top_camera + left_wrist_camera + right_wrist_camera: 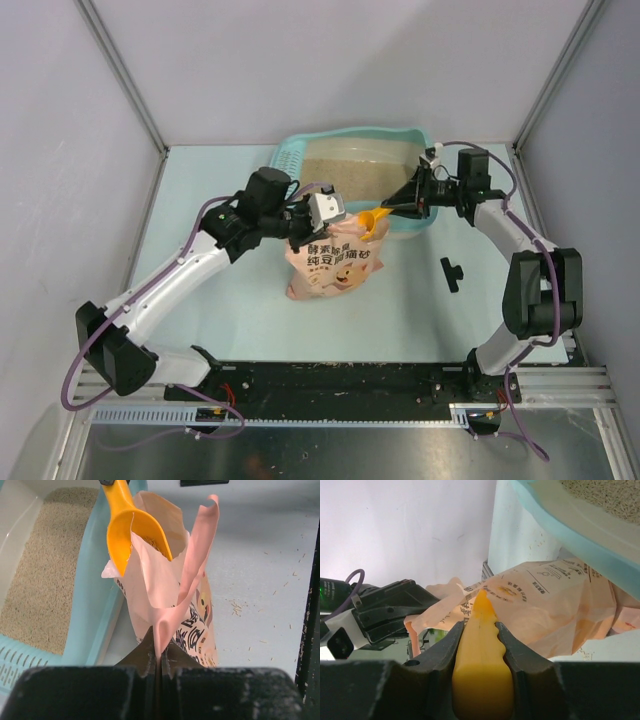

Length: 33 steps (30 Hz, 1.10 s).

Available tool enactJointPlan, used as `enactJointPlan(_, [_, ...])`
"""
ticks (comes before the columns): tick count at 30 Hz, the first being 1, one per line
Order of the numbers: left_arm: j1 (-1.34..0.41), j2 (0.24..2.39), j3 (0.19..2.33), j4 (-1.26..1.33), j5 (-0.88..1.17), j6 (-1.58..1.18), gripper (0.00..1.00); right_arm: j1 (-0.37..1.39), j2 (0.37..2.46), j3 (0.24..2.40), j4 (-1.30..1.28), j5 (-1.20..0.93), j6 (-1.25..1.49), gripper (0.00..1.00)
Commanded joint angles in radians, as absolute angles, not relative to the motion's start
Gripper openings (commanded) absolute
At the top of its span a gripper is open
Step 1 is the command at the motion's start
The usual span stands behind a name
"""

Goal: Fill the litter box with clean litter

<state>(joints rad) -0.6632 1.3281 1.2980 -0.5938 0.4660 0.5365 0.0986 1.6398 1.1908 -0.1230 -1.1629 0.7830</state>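
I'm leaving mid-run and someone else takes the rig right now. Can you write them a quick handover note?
Grippers: the left gripper is shut on the top flap of the pink bag, holding its mouth open. The right gripper is shut on the handle of the orange scoop, whose bowl sits in the bag's mouth.
Things: the bag stands on the table right beside the litter box.
Done: the bag is open, and a layer of clean litter covers the box floor.
Left: probably more scoops from bag to box.
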Motion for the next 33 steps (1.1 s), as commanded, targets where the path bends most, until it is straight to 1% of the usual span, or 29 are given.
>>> enactJointPlan(1, [-0.703, 1.293, 1.365, -0.462, 0.509, 0.589, 0.0, 0.052, 1.603, 1.171, -0.149, -1.241, 0.767, 0.0])
enactJointPlan(5, [-0.703, 1.299, 1.377, -0.46, 0.506, 0.566, 0.0, 0.026, 1.583, 1.143, -0.066, -1.287, 0.86, 0.0])
enactJointPlan(15, [-0.701, 1.287, 1.376, -0.462, 0.469, 0.587, 0.0, -0.067, 1.568, 1.141, -0.1, -1.35, 0.841, 0.0])
enactJointPlan(26, [-0.701, 1.287, 1.376, -0.462, 0.442, 0.6, 0.0, -0.101, 1.569, 1.14, -0.071, -1.396, 0.877, 0.0])
enactJointPlan(33, [-0.701, 1.278, 1.376, -0.462, 0.428, 0.597, 0.0, -0.117, 1.578, 1.14, -0.042, -1.385, 0.903, 0.0])
